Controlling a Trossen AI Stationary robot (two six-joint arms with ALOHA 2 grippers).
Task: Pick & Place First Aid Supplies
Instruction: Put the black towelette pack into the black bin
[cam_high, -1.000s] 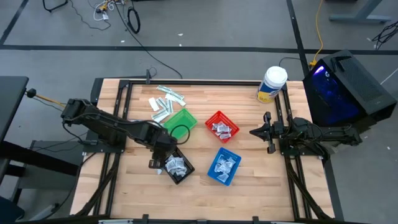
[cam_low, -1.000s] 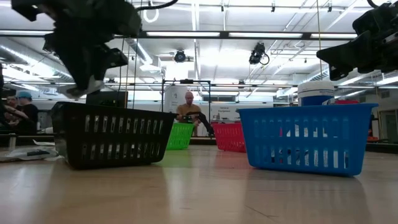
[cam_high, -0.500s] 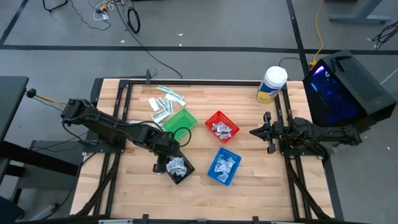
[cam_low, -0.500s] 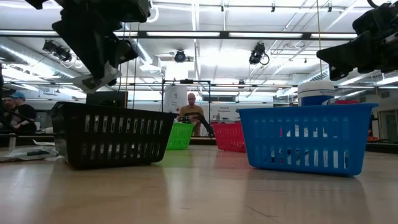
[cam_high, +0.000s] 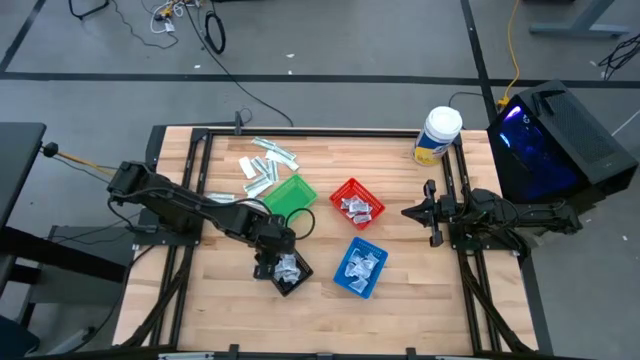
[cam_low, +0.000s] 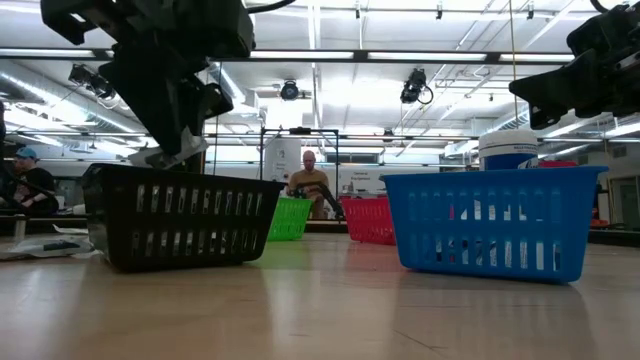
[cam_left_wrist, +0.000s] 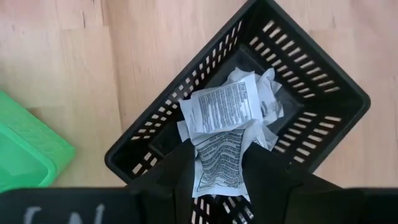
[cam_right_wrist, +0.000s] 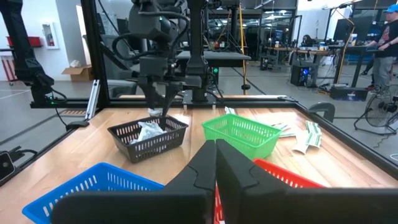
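My left gripper (cam_left_wrist: 219, 177) points steeply down over the black basket (cam_high: 292, 275), part open, holding a white printed packet (cam_left_wrist: 217, 158). More white packets (cam_left_wrist: 227, 109) lie in that basket. In the low view the left gripper (cam_low: 172, 150) hangs just above the black basket's rim (cam_low: 180, 180). Several loose strips and packets (cam_high: 264, 166) lie flat on the table at the far left. My right gripper (cam_high: 430, 212) waits shut at the table's right edge, its fingers (cam_right_wrist: 216, 163) touching nothing. My left gripper pinches the white printed packet between its two fingers, which stand on its two side edges (cam_left_wrist: 200, 168). The fingers come from above, slanting down. The packet hangs over the inside of the black basket; whether its lower end touches the packets beneath, I cannot tell.
A green basket (cam_high: 290, 195), a red basket (cam_high: 357, 203) and a blue basket (cam_high: 360, 267) stand mid-table; the red and blue ones hold packets. A white-lidded, yellow-labelled tub (cam_high: 437, 135) stands at the far right. Bare wood lies along the near edge.
My left gripper has gone toward the table's right edge and down, tipping more steeply, and now hangs over the black basket with the packet still between its fingers. The right arm has kept still.
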